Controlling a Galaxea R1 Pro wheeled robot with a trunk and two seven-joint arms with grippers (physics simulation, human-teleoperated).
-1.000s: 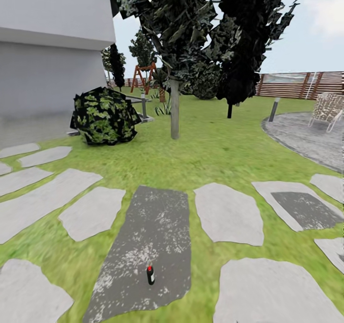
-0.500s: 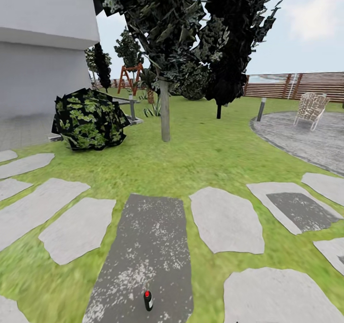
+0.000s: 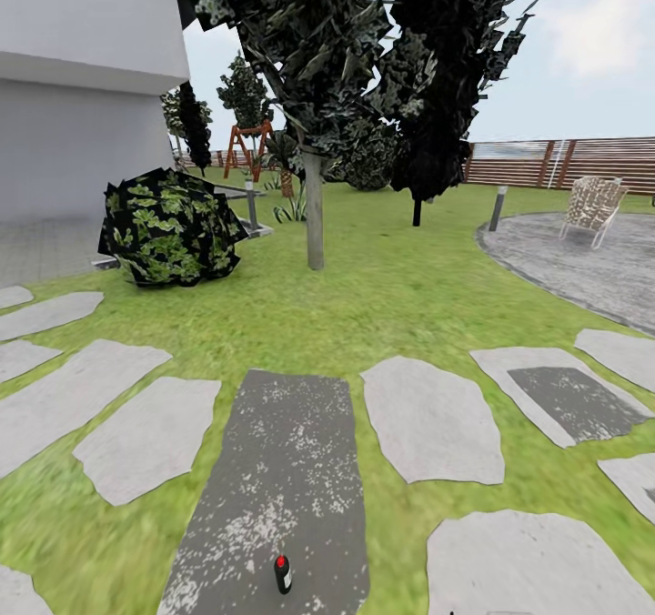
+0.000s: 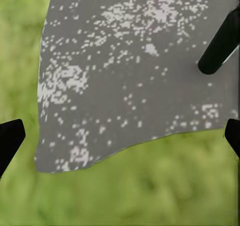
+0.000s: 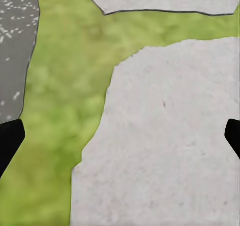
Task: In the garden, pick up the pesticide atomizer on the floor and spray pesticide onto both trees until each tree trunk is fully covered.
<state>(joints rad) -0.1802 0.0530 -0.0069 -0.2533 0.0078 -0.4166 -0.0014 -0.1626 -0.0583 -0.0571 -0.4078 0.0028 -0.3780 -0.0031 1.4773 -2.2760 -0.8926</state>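
The pesticide atomizer (image 3: 283, 574), a small dark bottle with a red cap, stands upright on a dark grey paving slab (image 3: 291, 451) close in front of me. A black, slanted shape (image 4: 220, 43) over the same slab in the left wrist view looks like its body. One tree (image 3: 309, 42) rises from the lawn ahead, and its pale grey-brown trunk (image 3: 315, 210) is bare. My left gripper (image 4: 120, 136) hangs open above the slab's edge, holding nothing. My right gripper (image 5: 120, 138) is open over a light stone and grass.
A near-black narrow tree (image 3: 417, 206) stands right of the trunk and a mottled green bush (image 3: 171, 226) left of it. The grey house wall (image 3: 82, 96) is at the far left. A slatted fence (image 3: 564, 162), a chair (image 3: 593, 206) and round paving (image 3: 582, 260) lie to the right.
The whole head view shifted during the first half second as the camera moved closer, so the atomizer sits lower in the picture. Nothing has moved since then.
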